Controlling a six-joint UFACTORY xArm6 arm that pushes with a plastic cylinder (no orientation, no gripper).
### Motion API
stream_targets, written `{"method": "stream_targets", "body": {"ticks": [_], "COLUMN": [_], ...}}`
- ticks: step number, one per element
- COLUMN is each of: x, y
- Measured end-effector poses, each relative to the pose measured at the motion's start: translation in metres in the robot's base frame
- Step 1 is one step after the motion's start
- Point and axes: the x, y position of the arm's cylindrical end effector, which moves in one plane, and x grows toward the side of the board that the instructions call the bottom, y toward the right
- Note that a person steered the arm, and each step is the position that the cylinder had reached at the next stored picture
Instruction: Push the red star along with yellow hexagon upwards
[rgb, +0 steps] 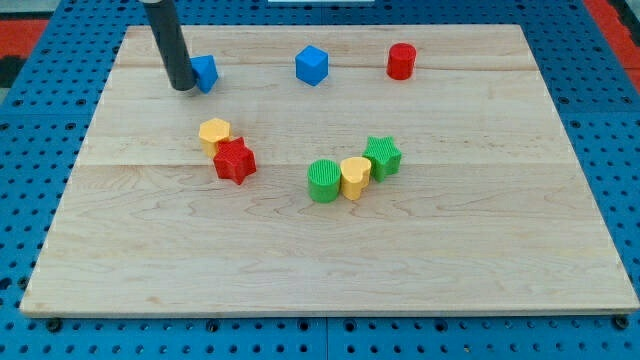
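The desk (330, 270) is a pale wooden board lying on a blue pegboard (30, 180), and its nearest stretch, toward the view's bottom, carries only bare wood. No container stands anywhere on it; every block sits directly on the wood.

Further up, right of centre, three blocks form a short touching row: a green cylinder (323, 181) at the view's left, a yellow heart-shaped block (355, 177) in the middle, and a green star (382, 157) at the right, slightly higher.

Left of centre lies the red star (235, 161), with the yellow hexagon (214, 133) pressed against its upper-left side. The pair stands well apart from the green and yellow row.

Along the far edge, from the view's right, come a red cylinder (401, 61), a blue cube, and a small blue block (205, 72) whose shape is partly hidden.

The end effector is a plain dark rod with nothing to open or close, and it holds nothing. The tip (183, 88) rests just beside the small blue block, on its left, well above the red star and yellow hexagon.
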Motion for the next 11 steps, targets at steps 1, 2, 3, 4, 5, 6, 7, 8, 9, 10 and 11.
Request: {"method": "stream_targets", "body": {"ticks": [1,2,3,4,5,6,7,8,9,10,11], "x": [-0.005,-0.005,0.016,0.069,0.142,0.153,0.151,0.129,0.119,0.121,0.096], "y": [0.007,0.008,0.051,0.139,0.134,0.071,0.027,0.005,0.023,0.007,-0.036]}}
